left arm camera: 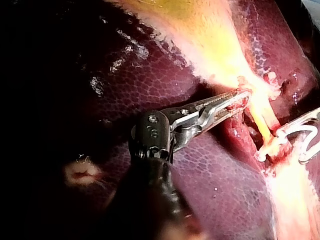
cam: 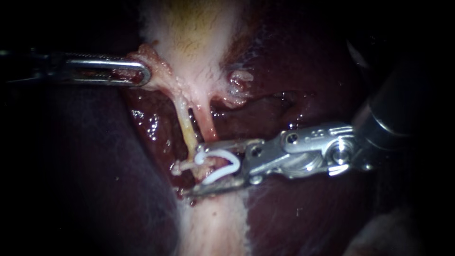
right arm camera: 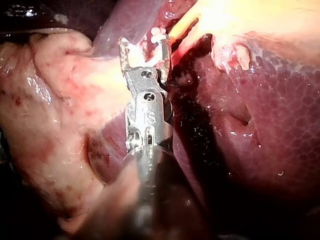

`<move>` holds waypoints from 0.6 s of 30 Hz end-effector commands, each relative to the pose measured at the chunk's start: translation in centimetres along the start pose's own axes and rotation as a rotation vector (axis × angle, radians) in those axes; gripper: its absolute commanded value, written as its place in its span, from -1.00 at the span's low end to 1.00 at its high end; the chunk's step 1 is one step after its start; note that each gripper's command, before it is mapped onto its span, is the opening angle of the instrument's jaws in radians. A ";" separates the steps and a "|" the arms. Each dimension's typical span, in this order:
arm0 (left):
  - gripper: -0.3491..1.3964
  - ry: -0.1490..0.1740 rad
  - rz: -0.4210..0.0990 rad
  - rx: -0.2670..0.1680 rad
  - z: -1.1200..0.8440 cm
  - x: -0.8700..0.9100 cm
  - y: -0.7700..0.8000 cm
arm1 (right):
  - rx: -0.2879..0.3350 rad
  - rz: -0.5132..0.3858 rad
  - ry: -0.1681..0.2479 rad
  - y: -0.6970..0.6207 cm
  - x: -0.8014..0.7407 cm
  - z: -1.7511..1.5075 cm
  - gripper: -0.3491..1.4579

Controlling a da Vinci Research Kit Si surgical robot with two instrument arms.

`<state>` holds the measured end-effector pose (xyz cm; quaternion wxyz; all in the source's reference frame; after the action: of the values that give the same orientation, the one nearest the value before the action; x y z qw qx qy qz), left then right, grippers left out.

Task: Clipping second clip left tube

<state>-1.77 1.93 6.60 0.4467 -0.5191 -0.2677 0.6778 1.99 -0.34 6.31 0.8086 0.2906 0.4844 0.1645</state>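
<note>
The surface is a wet, dark maroon liver with small glints. It fades into blackness on every side, and nothing of the room shows beyond it. A pale, yellow-tinged gallbladder narrows down to two thin tubes, the yellowish left tube and a pinker right tube just beside it. Below the left tube's lower end, a whitish band of tissue runs on across the liver.

The left instrument, a slim steel shaft with slotted jaws, is up and to the side of the left tube. Its jaws are clamped on a reddish flap at the gallbladder's neck.

The right instrument, a bright metal applier, reaches the left tube's lower end. Its jaws stand apart, and both bear on an open white plastic clip seated between them. The clip's mouth faces the left tube, but I cannot tell whether the tube lies inside it.

In the left wrist view, a small closed white clip crosses the left tube just beside the open one.
</note>
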 end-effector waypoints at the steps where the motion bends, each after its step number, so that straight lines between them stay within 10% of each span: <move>1: -1.00 0.000 0.000 -0.001 -0.02 0.00 0.01 | 0.000 0.006 0.000 0.02 -0.01 0.01 -0.07; 18: -1.00 0.001 0.000 0.001 -0.08 -0.01 0.10 | -0.005 0.040 0.001 0.43 -0.24 0.09 -0.07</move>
<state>-1.72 1.86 6.50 0.4468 -0.5191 -0.2676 0.6777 1.96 -0.15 6.80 0.8054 0.2981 0.4785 0.1831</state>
